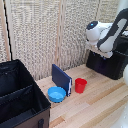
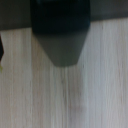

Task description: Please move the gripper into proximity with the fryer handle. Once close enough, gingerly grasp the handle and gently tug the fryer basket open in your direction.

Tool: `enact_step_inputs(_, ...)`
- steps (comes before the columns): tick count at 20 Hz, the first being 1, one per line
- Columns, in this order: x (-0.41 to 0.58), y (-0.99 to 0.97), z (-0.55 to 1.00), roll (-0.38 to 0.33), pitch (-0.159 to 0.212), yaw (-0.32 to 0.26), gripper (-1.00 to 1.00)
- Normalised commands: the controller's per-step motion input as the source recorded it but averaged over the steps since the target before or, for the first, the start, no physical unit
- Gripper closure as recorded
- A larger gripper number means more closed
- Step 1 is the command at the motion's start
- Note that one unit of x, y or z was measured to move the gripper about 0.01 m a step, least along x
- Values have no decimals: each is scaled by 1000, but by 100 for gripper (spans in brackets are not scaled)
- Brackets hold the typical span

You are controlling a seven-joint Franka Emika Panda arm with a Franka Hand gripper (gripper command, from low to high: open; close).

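The gripper (image 1: 101,54) hangs just above the black fryer basket (image 1: 109,65) — its handle (image 2: 61,37) looms blurred below — the fingers are parted wide.

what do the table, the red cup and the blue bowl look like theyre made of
Table: light wood or wood laminate, matte; pale planks with visible grain lines and seams, also seen in the wrist view.
Red cup: probably plastic; uniform bright red, smooth, no pattern.
Blue bowl: likely plastic too; even blue colour with a soft sheen, though the blur leaves glazed ceramic possible.
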Motion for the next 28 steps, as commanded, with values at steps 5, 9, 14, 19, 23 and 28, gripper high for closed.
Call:
enact_step_inputs(5,67,-123,-98,-25,68,29,100)
enact_step_inputs(9,77,1,0,0,4,0,100)
enact_step_inputs(14,223,-21,0,5,18,85,100)
enact_step_inputs(19,91,-47,0,1,48,59,100)
enact_step_inputs(23,36,-64,14,17,18,30,100)
enact_step_inputs(28,-79,307,390,156,30,1,100)
